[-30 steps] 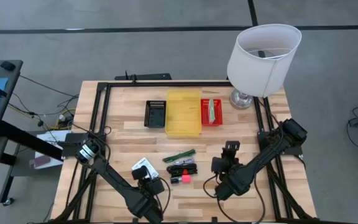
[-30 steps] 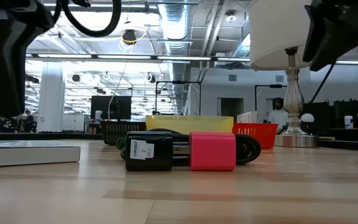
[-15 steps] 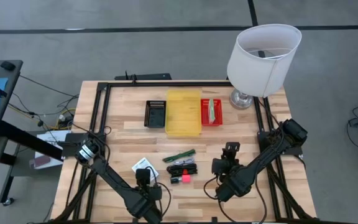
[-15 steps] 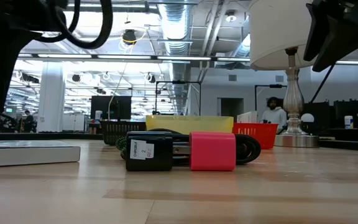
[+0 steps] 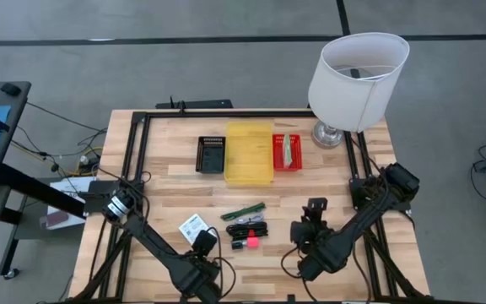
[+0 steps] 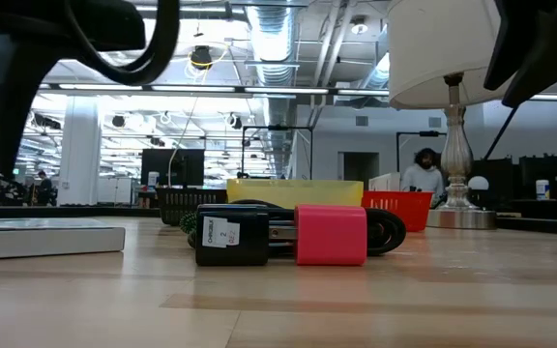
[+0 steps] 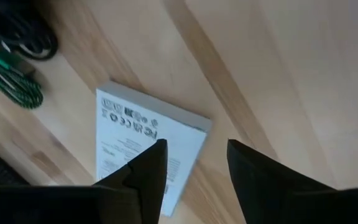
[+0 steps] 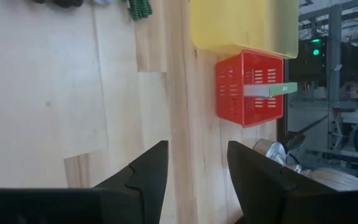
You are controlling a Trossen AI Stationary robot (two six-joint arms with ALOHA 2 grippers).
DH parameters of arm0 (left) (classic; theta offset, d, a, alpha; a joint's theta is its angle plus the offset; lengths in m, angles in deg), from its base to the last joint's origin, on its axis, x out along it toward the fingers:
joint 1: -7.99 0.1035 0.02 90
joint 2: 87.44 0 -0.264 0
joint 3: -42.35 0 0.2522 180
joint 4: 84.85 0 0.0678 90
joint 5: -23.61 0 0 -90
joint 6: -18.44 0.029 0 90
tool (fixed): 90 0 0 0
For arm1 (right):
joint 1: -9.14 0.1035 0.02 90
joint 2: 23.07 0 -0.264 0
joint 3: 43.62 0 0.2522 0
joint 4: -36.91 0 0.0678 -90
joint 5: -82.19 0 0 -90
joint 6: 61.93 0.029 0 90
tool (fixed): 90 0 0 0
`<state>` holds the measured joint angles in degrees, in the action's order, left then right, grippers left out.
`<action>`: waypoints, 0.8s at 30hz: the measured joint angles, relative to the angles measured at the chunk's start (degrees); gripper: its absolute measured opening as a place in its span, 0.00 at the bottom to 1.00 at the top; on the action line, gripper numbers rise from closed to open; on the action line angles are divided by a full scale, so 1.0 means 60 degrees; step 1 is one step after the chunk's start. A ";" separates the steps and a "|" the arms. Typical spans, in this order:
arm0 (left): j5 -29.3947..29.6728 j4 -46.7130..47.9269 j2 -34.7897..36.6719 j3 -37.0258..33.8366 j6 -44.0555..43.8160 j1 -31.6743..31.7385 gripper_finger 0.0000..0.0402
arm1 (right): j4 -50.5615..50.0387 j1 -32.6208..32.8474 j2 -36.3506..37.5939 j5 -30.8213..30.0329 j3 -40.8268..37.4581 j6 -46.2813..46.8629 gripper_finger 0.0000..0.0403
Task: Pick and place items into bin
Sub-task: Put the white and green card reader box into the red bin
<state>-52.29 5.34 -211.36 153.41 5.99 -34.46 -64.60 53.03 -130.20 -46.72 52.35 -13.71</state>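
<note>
Right, from above I count three bins in a row at the far side of the worktop (image 5: 327,169): one black basket (image 5: 211,154), one yellow tray (image 5: 249,153) in the middle and one red basket (image 5: 288,153), each touching or just beside its neighbour. The red basket already holds one green-striped packet (image 5: 285,149), standing on edge with its long axis running front to back.

The loose things sit nearer me, between the two arms. One white packet (image 5: 192,225) lies flat, turned at a slant to the worktop's edges. One bundled green cord (image 5: 243,210) points diagonally, its far end toward the red basket. Just in front of it lies a black bundle of cord and clips (image 5: 248,228) — I can't count the clips — long axis roughly side to side, and one small pink block (image 5: 248,241) touching its near edge.

My left gripper (image 7: 193,173) hangs over the near corner of the white packet with its fingers apart, holding nothing. My right gripper (image 8: 194,171) is well to the right of the bundle, above bare wood — fingers also spread and empty, facing the yellow tray and the red basket.

One lamp (image 5: 357,72) stands at the far right corner.
</note>
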 joint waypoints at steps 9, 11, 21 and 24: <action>-0.0336 -0.0297 0.0029 -0.0363 -0.0283 0.0326 0.39 | 0.0003 0.0264 0.0000 -0.0024 0.0000 0.0242 0.40; -0.0607 -0.0358 0.0029 -0.0690 -0.0287 0.0326 0.39 | 0.0001 0.0264 0.0000 -0.0023 0.0000 0.0256 0.40; -0.0443 -0.1427 0.0110 -0.1909 -0.0531 0.0278 0.39 | 0.0001 0.0231 0.0000 -0.0026 0.0000 0.0311 0.40; -0.0366 -0.1762 0.0138 -0.2277 -0.0466 0.0268 0.39 | 0.0018 0.0227 0.0000 -0.0023 0.0000 0.0312 0.40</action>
<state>-54.49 -5.23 -210.53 139.75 3.19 -32.85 -64.49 54.40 -130.20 -46.86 52.35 -11.84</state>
